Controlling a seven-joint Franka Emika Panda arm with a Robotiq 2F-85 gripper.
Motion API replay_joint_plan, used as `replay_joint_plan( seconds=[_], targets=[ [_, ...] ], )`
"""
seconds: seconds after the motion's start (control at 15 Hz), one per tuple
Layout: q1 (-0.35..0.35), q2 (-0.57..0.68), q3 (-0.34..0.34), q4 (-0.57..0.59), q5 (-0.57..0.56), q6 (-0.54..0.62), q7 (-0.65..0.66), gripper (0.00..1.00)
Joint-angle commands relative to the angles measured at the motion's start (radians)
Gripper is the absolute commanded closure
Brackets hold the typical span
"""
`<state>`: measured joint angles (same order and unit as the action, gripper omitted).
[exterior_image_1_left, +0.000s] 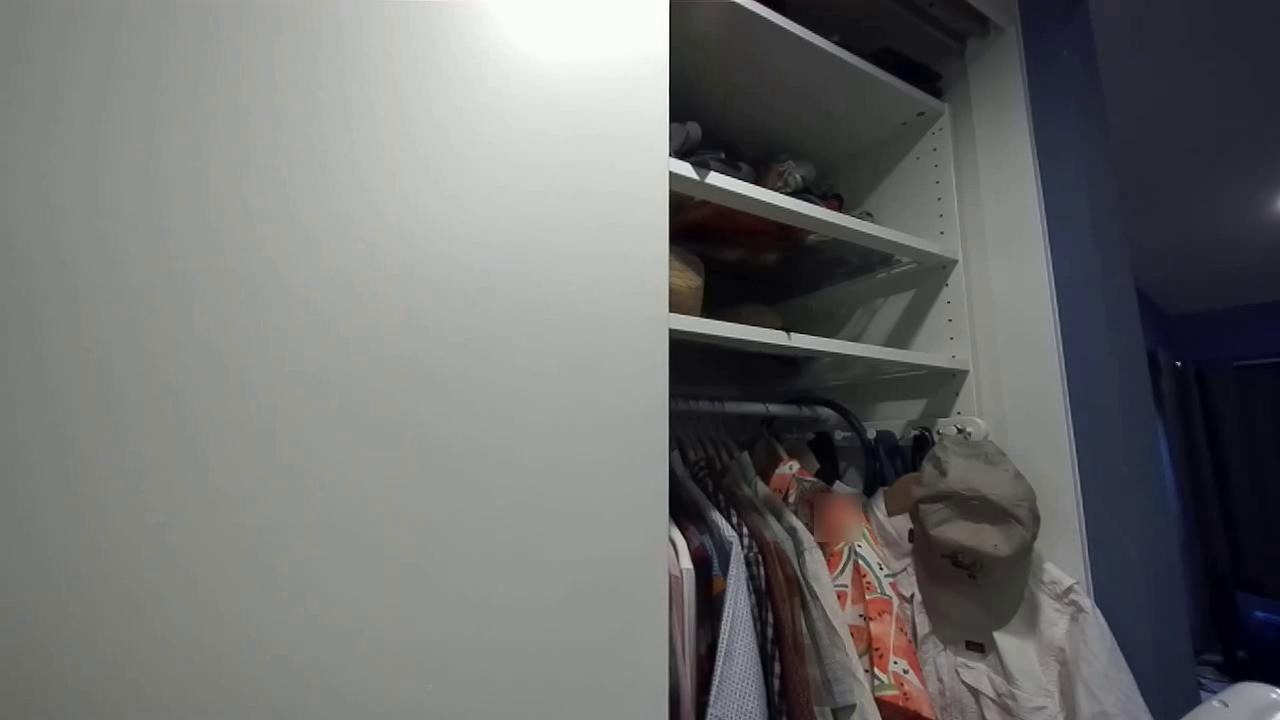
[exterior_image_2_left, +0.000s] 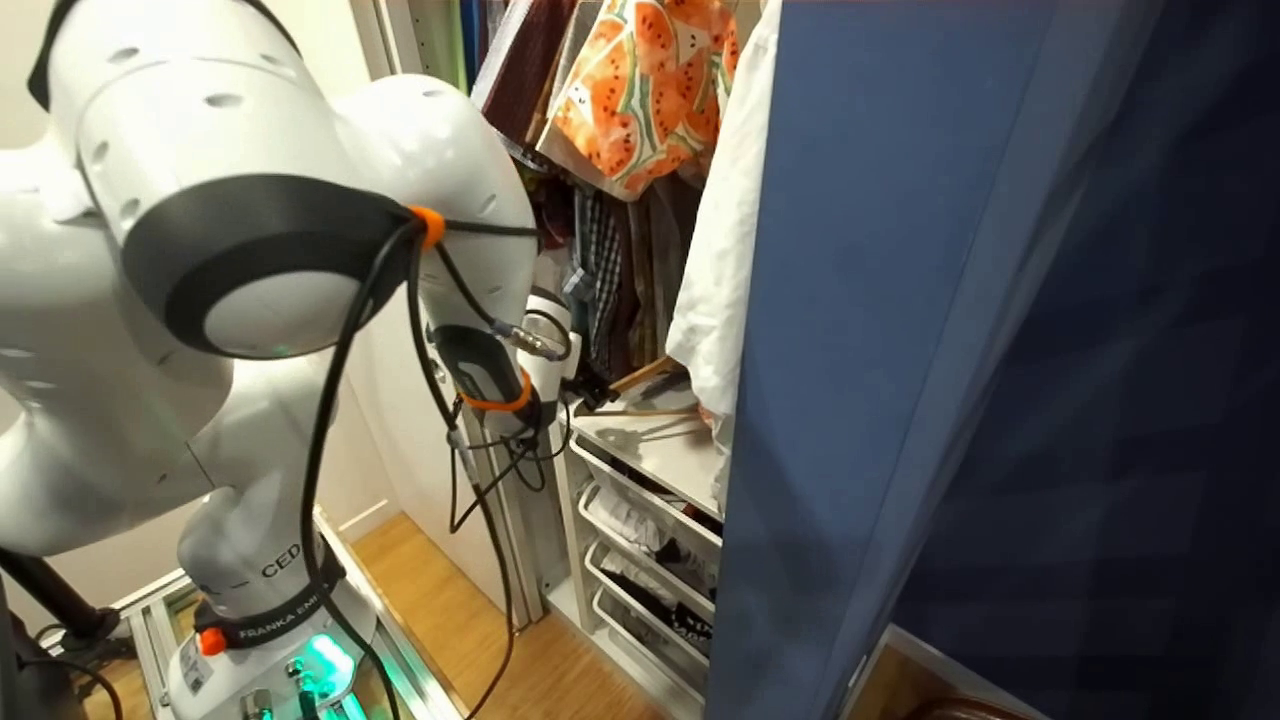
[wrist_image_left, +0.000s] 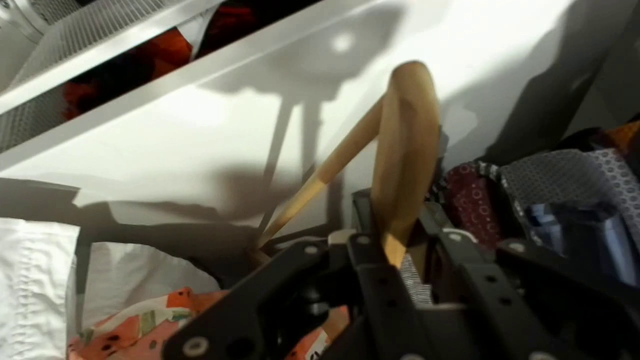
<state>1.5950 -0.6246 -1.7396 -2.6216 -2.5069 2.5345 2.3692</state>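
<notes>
Over the white cabinet top (wrist_image_left: 492, 45), the gripper (wrist_image_left: 400, 217) is clenched around a wooden hanger (wrist_image_left: 411, 130), one end of which juts out beyond the grip, while a thinner rod (wrist_image_left: 345, 148) slants away behind that end. Whether the hanger meets the top anywhere is hard to judge. Near it hang a watermelon-print shirt (exterior_image_2_left: 650, 90) and a white garment (exterior_image_2_left: 730, 250). Lower down, a mesh drawer (wrist_image_left: 95, 57) shows red and black cloth (wrist_image_left: 165, 52) inside. Farther out, in an exterior view, a cap (exterior_image_1_left: 975, 530) hangs below shelves (exterior_image_1_left: 830, 345).
</notes>
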Motion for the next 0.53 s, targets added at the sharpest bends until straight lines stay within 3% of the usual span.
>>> replay_joint_plan(
  seconds=[0.0,0.47],
  targets=[
    [0.015,-0.155,-0.039,0.017,0.007,-0.021,-0.121,0.95],
    [-0.002,-0.316,-0.166,-0.011,0.011,-0.099,-0.251,0.95]
  ],
)
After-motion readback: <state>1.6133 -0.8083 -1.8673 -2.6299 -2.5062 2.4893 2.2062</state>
